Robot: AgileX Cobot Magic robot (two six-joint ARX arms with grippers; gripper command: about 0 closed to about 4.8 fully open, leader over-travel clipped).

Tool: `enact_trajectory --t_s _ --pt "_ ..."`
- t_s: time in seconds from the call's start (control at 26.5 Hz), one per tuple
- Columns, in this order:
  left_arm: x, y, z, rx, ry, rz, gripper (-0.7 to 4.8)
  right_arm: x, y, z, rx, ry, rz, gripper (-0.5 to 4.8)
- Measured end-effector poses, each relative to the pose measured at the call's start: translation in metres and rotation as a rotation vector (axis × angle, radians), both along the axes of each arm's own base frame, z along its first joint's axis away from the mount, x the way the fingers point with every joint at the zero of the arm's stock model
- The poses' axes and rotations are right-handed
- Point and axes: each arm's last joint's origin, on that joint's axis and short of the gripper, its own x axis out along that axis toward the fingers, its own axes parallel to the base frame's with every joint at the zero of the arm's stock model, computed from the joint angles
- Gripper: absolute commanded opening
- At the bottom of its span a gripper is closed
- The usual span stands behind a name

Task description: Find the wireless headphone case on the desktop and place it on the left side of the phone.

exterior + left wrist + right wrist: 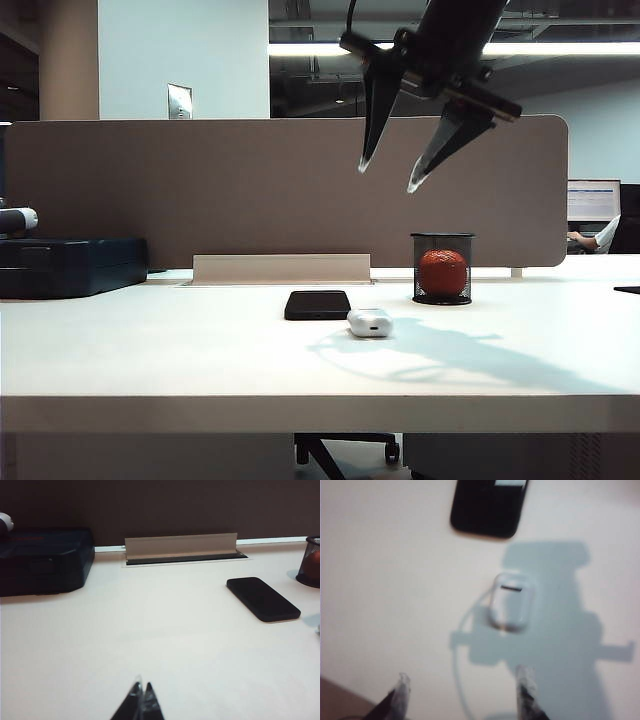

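The white wireless headphone case [370, 322] lies on the white desktop [200, 350], just right of and nearer than the black phone [317, 304]. My right gripper [390, 177] hangs open high above them, fingertips pointing down, nothing between them. In the right wrist view the case [510, 602] lies in the arm's shadow beyond the spread right gripper [462, 690], with the phone [489, 506] farther off. My left gripper [142, 689] is shut and empty over bare desktop; the phone [263, 598] lies off to one side ahead of it.
A black mesh cup holding a red ball [442, 268] stands right of the phone near the grey-brown partition [200, 190]. A dark blue case [70, 265] sits at the far left. A cable slot flap [280, 268] lies behind the phone.
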Motion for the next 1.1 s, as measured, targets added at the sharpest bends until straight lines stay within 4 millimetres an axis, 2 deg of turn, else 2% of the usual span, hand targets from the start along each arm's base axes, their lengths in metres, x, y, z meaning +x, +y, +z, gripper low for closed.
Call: enact_trajectory --t_s 0.08,0.26,0.34,0.38,0.42,0.6,0.68,0.87,1.1 --pt "0.0 0.0 0.0 0.0 0.0 0.0 -0.05 0.002 0.004 -0.004 -0.017 -0.011 -0.022 3.44" --pt "0.0 0.0 0.0 0.0 0.0 0.0 -0.05 0.001 0.03 -0.018 -0.061 -0.08 -0.065 3.63" --pt "0.0 0.0 0.0 0.0 -0.001 0.0 -0.05 0.002 0.036 -0.027 -0.067 -0.073 -0.062 4.09" --pt "0.0 0.0 0.0 0.0 0.0 0.0 -0.05 0.003 0.039 -0.031 -0.073 -0.068 -0.062 4.72" --pt "0.0 0.0 0.0 0.0 0.0 0.0 -0.05 0.006 0.044 -0.042 -0.09 -0.047 -0.072 4.79" --pt "0.0 0.0 0.0 0.0 0.0 0.0 -0.05 0.016 0.054 -0.079 -0.169 0.021 -0.105 4.79" --pt "0.0 0.0 0.0 0.0 0.0 0.0 -0.05 0.019 0.055 -0.088 -0.201 0.026 -0.122 4.79" --pt "0.0 0.0 0.0 0.0 0.0 -0.004 -0.05 0.023 0.056 -0.1 -0.25 0.015 -0.161 4.79" --pt "0.0 0.0 0.0 0.0 0.0 -0.005 -0.05 0.031 0.062 -0.105 -0.198 -0.033 -0.198 4.79"
